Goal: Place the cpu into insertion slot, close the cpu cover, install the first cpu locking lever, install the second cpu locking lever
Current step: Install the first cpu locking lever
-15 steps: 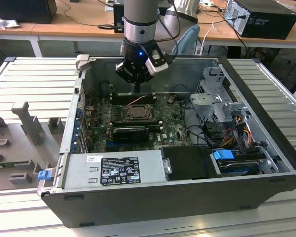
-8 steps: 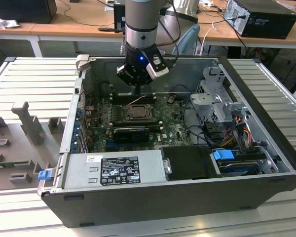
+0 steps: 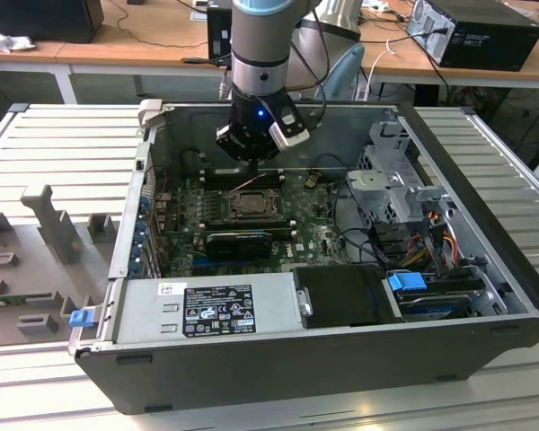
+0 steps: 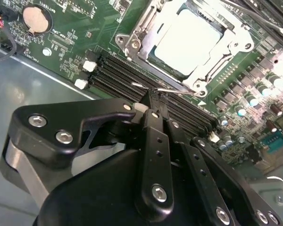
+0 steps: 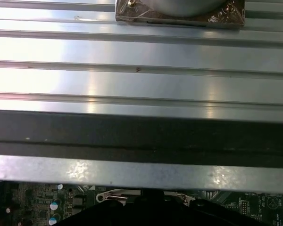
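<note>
Black gripper [image 4: 151,100] pointing straight down at insertion slot [image 3: 250,205] edge — fingers together; cpu [image 4: 186,40] seated.

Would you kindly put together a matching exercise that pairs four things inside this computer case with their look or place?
Things:
1. cpu
2. cpu cover
3. coin battery
4. gripper

Descriptions:
A. round disc sitting on the green board
B. black, poised over the long memory slots
C. pale square seen through a central cutout
D. silvery frame lying flat around the chip

Pairs: 1-C; 2-D; 3-A; 4-B
</note>
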Available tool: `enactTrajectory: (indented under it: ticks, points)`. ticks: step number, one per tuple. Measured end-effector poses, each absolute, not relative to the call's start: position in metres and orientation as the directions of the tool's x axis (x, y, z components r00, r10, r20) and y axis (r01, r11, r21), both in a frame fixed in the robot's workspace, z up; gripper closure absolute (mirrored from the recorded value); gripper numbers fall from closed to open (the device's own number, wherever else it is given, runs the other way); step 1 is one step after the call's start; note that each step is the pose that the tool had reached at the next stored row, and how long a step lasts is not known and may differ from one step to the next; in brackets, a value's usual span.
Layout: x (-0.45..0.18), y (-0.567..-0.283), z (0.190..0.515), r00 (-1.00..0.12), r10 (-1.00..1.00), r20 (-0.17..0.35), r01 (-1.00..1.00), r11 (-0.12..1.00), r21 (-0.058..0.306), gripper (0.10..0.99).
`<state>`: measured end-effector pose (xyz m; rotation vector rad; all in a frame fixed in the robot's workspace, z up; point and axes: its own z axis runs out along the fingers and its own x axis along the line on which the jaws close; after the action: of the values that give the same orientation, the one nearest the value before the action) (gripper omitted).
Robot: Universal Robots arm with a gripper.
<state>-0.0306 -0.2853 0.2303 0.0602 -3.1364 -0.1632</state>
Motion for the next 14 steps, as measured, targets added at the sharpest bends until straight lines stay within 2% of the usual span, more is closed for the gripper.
enactTrajectory:
  ticks: [14]
  points:
    - [-0.023, -0.286, 0.216, -0.999, -0.045, -0.002, -0.045, 0.994, 0.103, 0.980]
